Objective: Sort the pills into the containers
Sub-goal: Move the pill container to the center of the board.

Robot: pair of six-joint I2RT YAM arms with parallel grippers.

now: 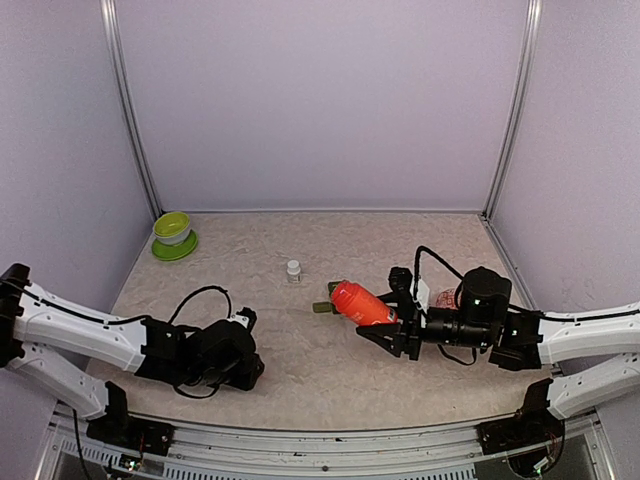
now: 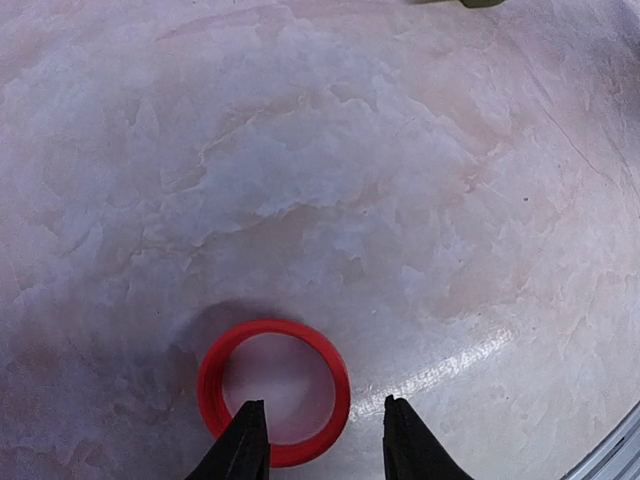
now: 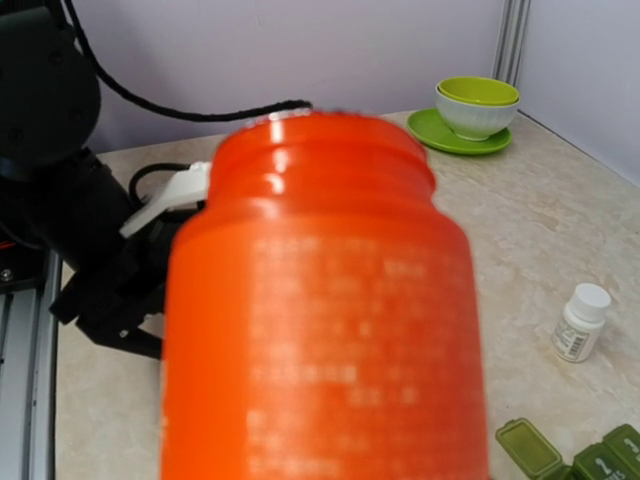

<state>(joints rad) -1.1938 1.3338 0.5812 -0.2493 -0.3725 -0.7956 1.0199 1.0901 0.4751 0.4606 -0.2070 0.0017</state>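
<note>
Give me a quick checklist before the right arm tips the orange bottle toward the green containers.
1. Orange bottle gripped by right tool: ok.
2. Cap off the bottle: ok.
3. Containers open: one lid is up, the rest cannot tell.
4. Bottle mouth over containers: cannot tell.
5. Left tool apart from the orange bottle: ok.
6. White bottle apart from containers: ok.

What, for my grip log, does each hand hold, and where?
Right hand: orange bottle, by its base end. Left hand: nothing yet; fingers straddle red ring's rim.
</note>
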